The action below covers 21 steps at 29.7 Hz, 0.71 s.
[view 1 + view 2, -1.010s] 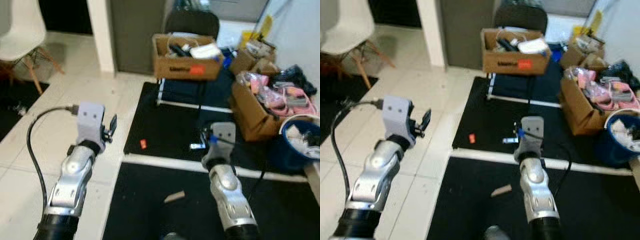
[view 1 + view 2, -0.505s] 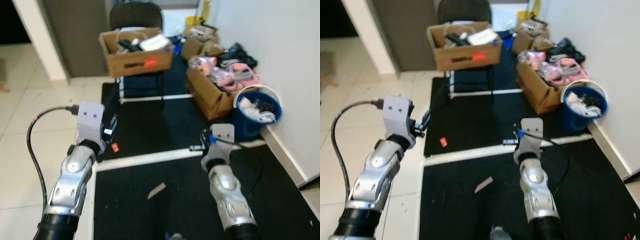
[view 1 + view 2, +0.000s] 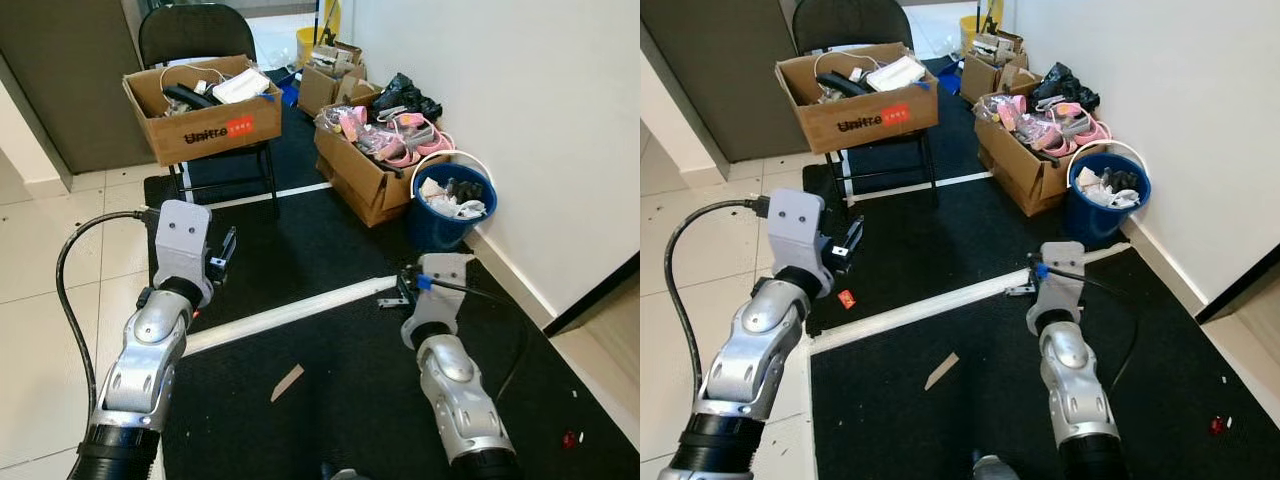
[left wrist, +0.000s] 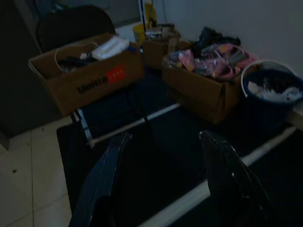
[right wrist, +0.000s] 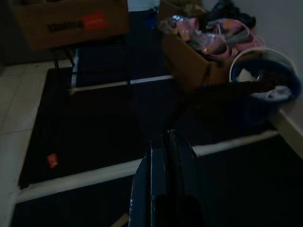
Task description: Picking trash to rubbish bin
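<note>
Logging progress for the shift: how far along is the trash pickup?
Done: the blue bin already holds rubbish. In hand: nothing; the left gripper is open and empty, the right gripper shut on nothing. Left: the red scrap and tan scrap on the black mat.

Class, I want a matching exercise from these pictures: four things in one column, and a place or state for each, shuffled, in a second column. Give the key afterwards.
Things:
1. blue bucket
2. labelled cardboard box
3. left gripper
4. right gripper

Places or states:
A. resting on the black folding chair
B. jaws shut together
C. standing against the white wall, with scraps inside
D. jaws spread apart, holding nothing

Pairs: 1-C, 2-A, 3-D, 4-B
</note>
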Motion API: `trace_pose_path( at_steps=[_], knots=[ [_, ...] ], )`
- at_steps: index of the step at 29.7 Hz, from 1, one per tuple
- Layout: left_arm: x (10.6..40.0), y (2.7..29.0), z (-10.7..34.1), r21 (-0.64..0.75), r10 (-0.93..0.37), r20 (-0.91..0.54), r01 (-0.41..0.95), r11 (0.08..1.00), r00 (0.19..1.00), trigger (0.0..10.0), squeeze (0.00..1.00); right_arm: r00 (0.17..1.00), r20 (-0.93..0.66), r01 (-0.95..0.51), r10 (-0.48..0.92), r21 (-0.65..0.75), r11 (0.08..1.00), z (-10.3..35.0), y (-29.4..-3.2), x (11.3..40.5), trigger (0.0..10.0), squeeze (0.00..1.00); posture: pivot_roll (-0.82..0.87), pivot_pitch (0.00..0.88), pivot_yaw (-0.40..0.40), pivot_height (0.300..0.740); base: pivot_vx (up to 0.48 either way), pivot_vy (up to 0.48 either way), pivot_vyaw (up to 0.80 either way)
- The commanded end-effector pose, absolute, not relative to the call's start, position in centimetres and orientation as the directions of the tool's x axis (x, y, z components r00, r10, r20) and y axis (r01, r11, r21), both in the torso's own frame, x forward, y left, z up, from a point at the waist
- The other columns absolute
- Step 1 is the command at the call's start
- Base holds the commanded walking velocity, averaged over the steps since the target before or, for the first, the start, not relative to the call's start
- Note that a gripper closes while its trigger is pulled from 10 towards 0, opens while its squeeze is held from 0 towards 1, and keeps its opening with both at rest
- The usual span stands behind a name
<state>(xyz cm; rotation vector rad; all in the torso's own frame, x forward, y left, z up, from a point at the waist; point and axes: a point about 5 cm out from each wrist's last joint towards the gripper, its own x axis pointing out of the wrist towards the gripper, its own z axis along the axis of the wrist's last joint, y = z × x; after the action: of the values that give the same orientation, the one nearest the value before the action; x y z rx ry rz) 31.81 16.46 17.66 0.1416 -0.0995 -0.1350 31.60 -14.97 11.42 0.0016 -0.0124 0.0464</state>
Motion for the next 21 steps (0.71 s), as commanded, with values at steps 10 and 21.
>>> trace_pose_path(
  at_steps=[10, 21],
  knots=[
    [31.63, 16.64, 17.25, 0.139, -0.151, 0.071, 0.140, 0.980, 0.986, 10.0, 0.00, 0.998, -0.014, -0.056, 0.056, -0.011, 0.998, 10.89, -14.93, 31.46, 10.0, 0.00, 0.00, 0.147, 0.014, 0.740, 0.389, 0.000, 0.00],
    [31.56, 16.69, 17.27, 0.143, -0.157, 0.070, 0.146, 0.979, 0.985, 10.0, 0.00, 0.998, -0.014, -0.063, 0.063, -0.021, 0.998, 10.79, -14.76, 31.48, 10.0, 0.00, 0.00, 0.133, 0.014, 0.740, 0.410, 0.000, 0.00]
  ],
)
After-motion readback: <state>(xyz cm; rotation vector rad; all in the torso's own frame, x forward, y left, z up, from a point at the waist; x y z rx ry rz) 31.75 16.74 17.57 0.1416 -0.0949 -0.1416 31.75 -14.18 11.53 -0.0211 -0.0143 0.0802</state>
